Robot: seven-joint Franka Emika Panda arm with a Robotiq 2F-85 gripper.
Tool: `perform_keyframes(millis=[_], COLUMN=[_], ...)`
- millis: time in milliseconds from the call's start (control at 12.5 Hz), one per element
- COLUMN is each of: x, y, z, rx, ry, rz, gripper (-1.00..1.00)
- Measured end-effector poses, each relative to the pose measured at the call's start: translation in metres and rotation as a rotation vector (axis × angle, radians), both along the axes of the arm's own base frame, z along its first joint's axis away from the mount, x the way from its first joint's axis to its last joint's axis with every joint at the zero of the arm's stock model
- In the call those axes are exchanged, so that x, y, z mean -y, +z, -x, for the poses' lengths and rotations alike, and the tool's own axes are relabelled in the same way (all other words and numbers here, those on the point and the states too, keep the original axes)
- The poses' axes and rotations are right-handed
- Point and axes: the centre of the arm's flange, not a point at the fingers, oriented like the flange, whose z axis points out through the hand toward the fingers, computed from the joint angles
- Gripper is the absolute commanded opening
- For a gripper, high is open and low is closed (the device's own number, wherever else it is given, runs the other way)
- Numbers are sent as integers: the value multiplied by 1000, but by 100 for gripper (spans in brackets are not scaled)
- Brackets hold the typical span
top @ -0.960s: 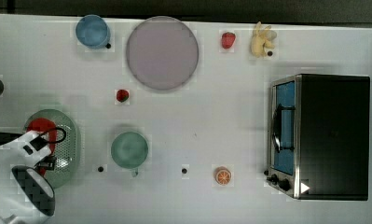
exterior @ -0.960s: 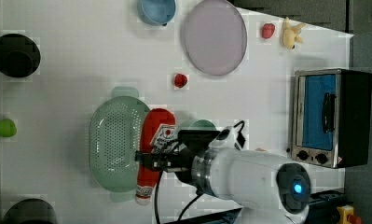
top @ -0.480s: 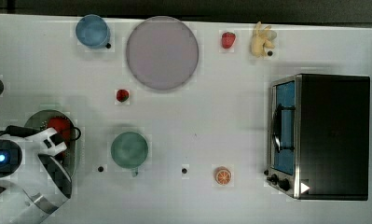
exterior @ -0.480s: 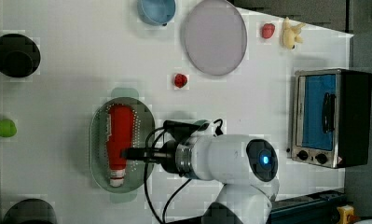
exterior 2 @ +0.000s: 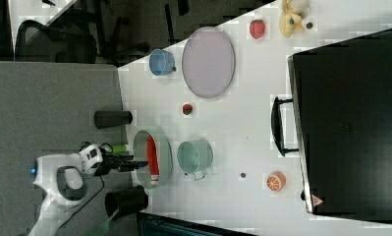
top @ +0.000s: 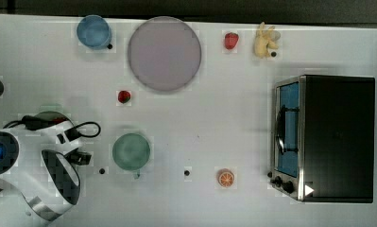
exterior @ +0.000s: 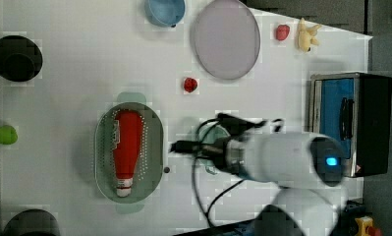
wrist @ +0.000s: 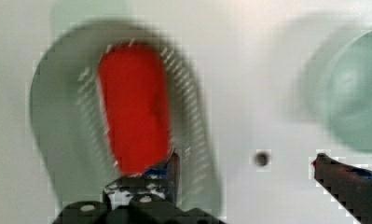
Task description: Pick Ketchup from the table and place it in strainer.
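We saw the ketchup bottle (exterior: 125, 147) lying flat inside the strainer (exterior: 154, 147), lengthwise because only that way it fits, near the table's (exterior: 75, 73) edge. Our claw (wrist: 244, 168) stood wide, empty, beside the strainer.

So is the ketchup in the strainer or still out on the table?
In. The ketchup lies flat lengthwise inside the strainer, white end toward the left view's bottom; the hand is open, apart from it.

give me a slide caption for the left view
Ketchup lies lengthwise in the strainer; the open gripper is beside it.
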Motion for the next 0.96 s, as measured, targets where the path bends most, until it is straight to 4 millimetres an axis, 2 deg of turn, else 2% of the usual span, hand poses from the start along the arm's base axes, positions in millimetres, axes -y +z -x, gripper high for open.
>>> perform_keyframes(millis=[320,560,800,960], x=[87,190,293,342], y=[80,132,179,205], z=[-33,-49,-49,-47], rx=[109,136,109,80], ry=[-178,-393,-607,-708], rz=[92,132,133,128], gripper=[100,100,100,100])
